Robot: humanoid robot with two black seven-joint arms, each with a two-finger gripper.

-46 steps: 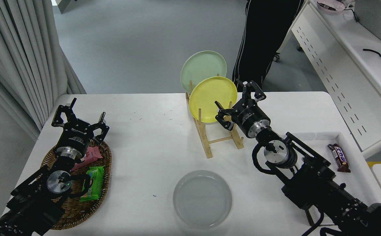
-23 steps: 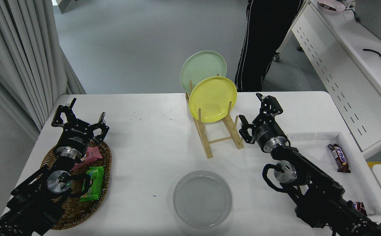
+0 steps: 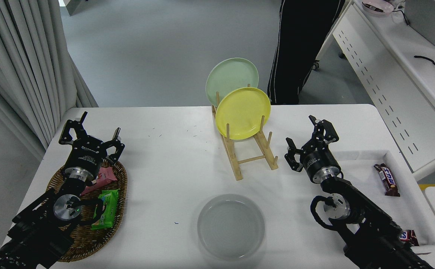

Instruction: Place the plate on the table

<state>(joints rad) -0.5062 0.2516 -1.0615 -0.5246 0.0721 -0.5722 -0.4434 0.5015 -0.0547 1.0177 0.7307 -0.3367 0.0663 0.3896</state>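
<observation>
Head view, looking down over the white table (image 3: pixel 172 149). Light-grey plate (image 3: pixel 231 226) lying flat near the front edge, at the middle, touching nothing else. Right gripper (image 3: pixel 311 141) raised over the right part of the tabletop, fingers spread wide and holding nothing, just right of the wooden rack (image 3: pixel 249 158) and well apart from the grey plate. Behind it, the right arm running down toward the lower right corner, passing over a white tray (image 3: pixel 400 158). On that tray, one brown candy bar (image 3: pixel 387 179) near the far right side and another wrapped bar (image 3: pixel 409 237) partly hidden beside the arm. On the rack, standing on edge: yellow plate (image 3: pixel 243 113) in front, pale green plate (image 3: pixel 232 76) behind it; front slots of the rack bare. Left gripper (image 3: pixel 90 138) parked at the lower left, fingers spread and gripping nothing, above the far edge of a wicker basket (image 3: pixel 118 186) holding a green packet (image 3: pixel 105 209) and a pink packet (image 3: pixel 105 175). Person's dark trouser legs (image 3: pixel 299 48) at the far side of the table. White side desk (image 3: pixel 400 56) at the upper right.
</observation>
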